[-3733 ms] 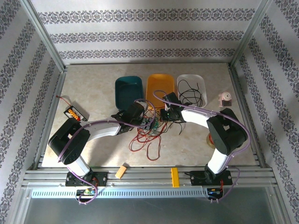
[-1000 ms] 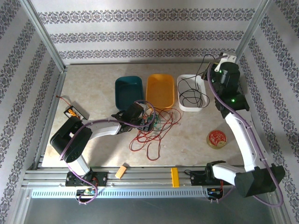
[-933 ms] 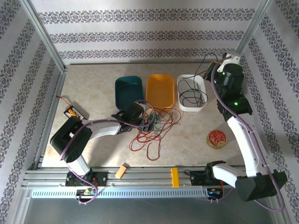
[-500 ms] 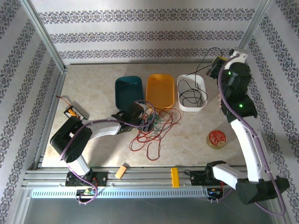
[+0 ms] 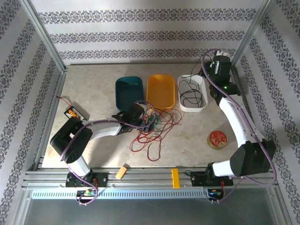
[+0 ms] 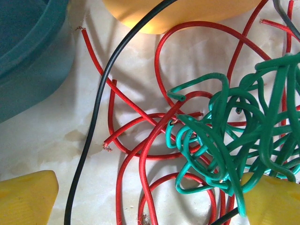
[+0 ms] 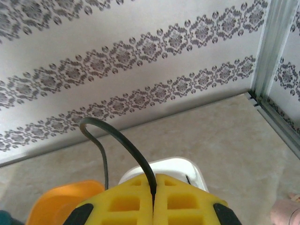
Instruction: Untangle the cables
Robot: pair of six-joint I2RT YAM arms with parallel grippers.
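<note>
A knot of cables (image 5: 154,124) lies on the table (image 5: 93,86) just in front of the orange bin (image 5: 161,89). A green cable (image 6: 220,140) is wadded tight over loose red cables (image 6: 150,145), which loop out toward the near edge. The left gripper (image 6: 150,201) sits low over the heap with its jaws spread wide and a yellow fingertip (image 6: 26,197) at either side. In the wrist view the green wad touches the right-hand pad, while the other pad rests apart on bare table. A black strand (image 6: 93,117) runs between the two pads from the orange bin's rim, passing beside the teal bin (image 6: 28,56). Well apart, near the far right corner, the right gripper (image 7: 153,187) is held high above the white bin (image 5: 193,109). Its pads are pressed together on a black cable (image 7: 123,137), which arches up out of the seam between them. In the top view a thin black line drops from that gripper into the white bin, where black coils lie.
</note>
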